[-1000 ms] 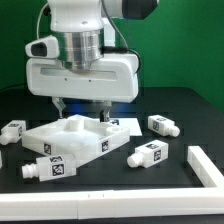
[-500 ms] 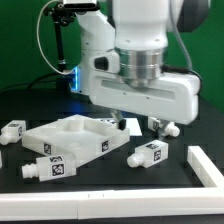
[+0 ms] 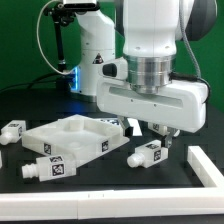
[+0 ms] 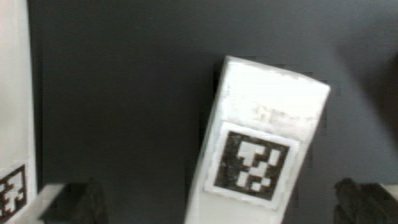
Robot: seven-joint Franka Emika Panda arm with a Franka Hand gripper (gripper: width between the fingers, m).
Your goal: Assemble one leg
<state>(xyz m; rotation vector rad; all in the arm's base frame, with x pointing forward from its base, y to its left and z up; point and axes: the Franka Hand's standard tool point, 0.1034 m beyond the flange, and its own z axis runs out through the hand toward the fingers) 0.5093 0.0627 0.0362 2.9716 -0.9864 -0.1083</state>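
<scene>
Black matte table (image 3: 100, 182), green backdrop behind.

Position: the leg (image 4: 267, 140) lies flat on the table directly under the pincer (image 4: 222, 200). In the wrist view it sits between the two dark fingers (image 4: 80, 200), with bare table showing on either side of it. Pincer open, fingers wide apart and touching nothing. The leg's long axis runs nearly square across the line between the fingers. In the exterior view the pincer (image 3: 161, 130) hangs low at the exterior view's right, and this leg is in plain view just in front of the white hand.

Materials and shapes: leg is white with a smooth, flat top face, an elongated rectangular block with square edges. Fingers are dark and blurred in the wrist view. The panel (image 3: 70, 135) is white, large and flat, with raised corners, right beside the pincer toward the exterior view's left. Another leg (image 3: 148, 155) lies just behind the pincer.

Look of the leg: plain white on its upper part, with a black-and-white square tag on the half nearer the fingers. Its stub end cannot be made out in the wrist view.
</scene>
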